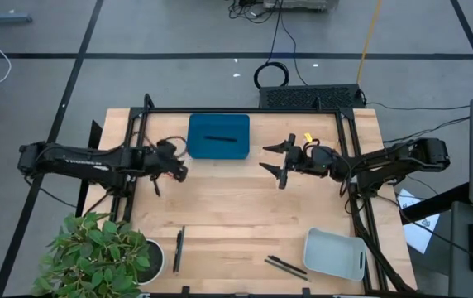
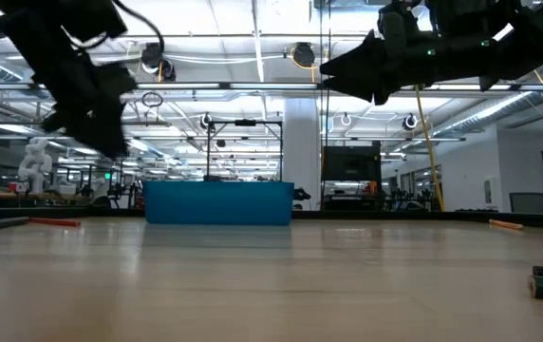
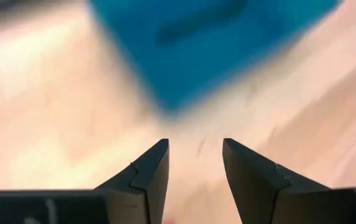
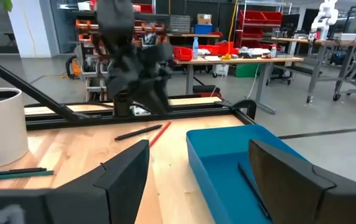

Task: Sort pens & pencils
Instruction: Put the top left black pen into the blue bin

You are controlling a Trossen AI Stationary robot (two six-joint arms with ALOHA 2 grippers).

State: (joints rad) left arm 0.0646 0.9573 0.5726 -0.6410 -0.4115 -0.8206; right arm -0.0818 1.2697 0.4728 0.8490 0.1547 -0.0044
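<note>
Left end effector (image 1: 155, 187) empty, fingers narrowly parted, just left of blue tray (image 1: 218, 124). One pen (image 1: 220, 138) in tray. Right end effector (image 1: 283, 161) wide open, empty, right of tray. Remaining: pens (image 1: 178, 248), (image 1: 286, 266) loose on worktop (image 1: 236, 207); grey bin (image 1: 333, 253) apparently empty.

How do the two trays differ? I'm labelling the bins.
The blue tray lies at the table's far edge and holds one black pen; the pale grey tray sits at the near right corner and shows nothing inside. The blue one's corners are squarer; the grey one's are rounded. Both are shallow and open-topped.
</note>
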